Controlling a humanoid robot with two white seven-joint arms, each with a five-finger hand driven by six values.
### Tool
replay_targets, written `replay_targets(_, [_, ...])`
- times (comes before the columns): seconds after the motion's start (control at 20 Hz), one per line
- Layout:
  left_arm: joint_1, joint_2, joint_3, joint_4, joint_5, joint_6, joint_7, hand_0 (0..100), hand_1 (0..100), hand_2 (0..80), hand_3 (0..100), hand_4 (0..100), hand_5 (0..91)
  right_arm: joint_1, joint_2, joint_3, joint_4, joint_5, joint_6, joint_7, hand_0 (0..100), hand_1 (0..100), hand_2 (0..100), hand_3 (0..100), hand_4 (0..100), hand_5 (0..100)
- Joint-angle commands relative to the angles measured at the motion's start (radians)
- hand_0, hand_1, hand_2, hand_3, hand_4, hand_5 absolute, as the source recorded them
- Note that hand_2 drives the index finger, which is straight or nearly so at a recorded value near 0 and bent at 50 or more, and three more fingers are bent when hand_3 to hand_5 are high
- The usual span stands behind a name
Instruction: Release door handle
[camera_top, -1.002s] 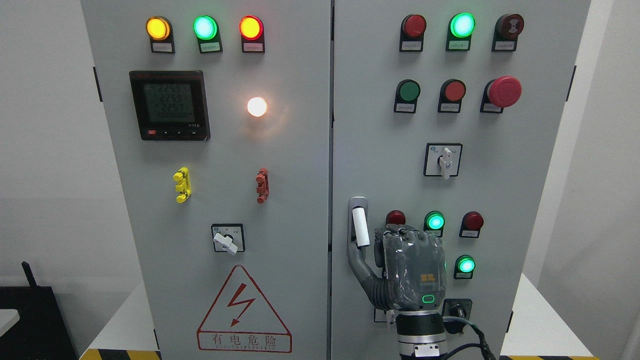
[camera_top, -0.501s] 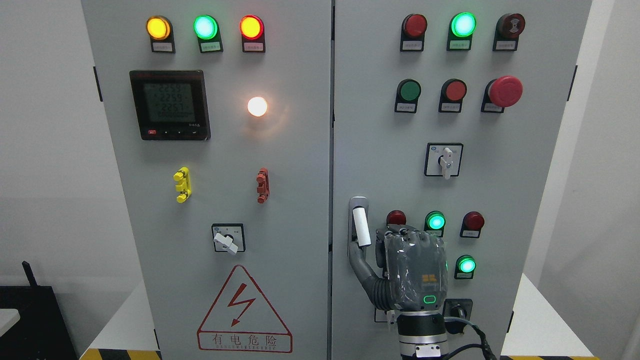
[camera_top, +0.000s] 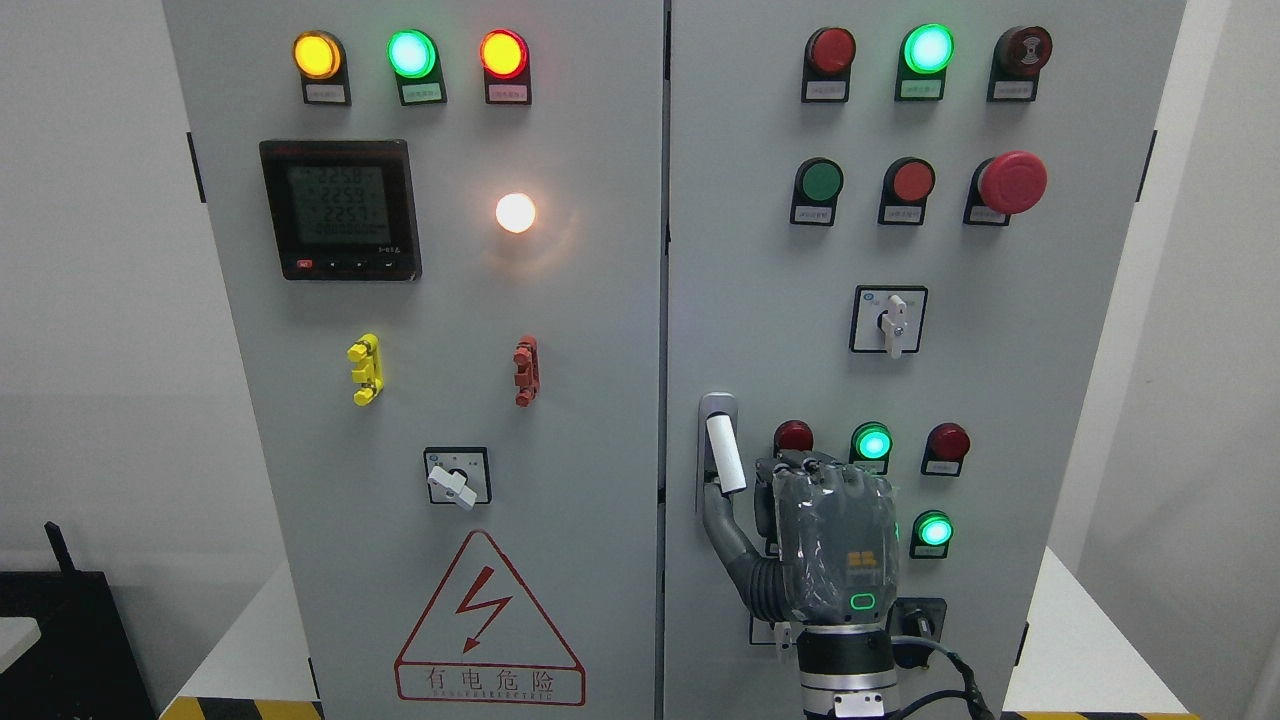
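Grey sheet steel makes up the big two-door cabinet (camera_top: 560, 400) that fills the head view, and the right hand (camera_top: 835, 540) is raised against its right door (camera_top: 760, 300), with the arm coming up from the bottom edge right of the middle. Far to the hand's upper left, on the other door, sits a black meter display (camera_top: 340, 210) with a glowing white lamp (camera_top: 515, 212) beside it. Lower left of the hand is the red-outlined warning triangle (camera_top: 487, 620). High above the hand is a red mushroom button (camera_top: 1012, 182), and between that and the hand a white rotary switch (camera_top: 888, 320).

The door handle (camera_top: 722, 452), a white grip on a metal plate near the door's inner edge, stands upright just to the hand's upper left. The hand shows its back to the camera; its thumb (camera_top: 728, 530) reaches up and left so that its tip touches the handle's lower end, while the other fingers (camera_top: 815, 464) are bent forward toward the door beside the handle (nothing is clasped in them). A lit green button (camera_top: 872, 443) sits just above the knuckles, another (camera_top: 934, 530) just to the hand's right.
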Motion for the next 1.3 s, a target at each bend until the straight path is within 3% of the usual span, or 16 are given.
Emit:
replay_targets(0.0, [-0.031,0.000,-0.011,-0.008,0.000,0.001,0.001,12,39,0.0,0,0,0.0,0.001,-0.002,-0.009,-0.001,0.000,0.000,0.000,46,64,99,100,100,100])
replay_targets(1.25, [-0.031,0.000,-0.011,-0.008,0.000,0.001,0.001,12,39,0.0,0,0,0.0,0.005,-0.013,-0.013,-0.021,-0.003,-0.001,-0.010,48,63,99,100,100,100])
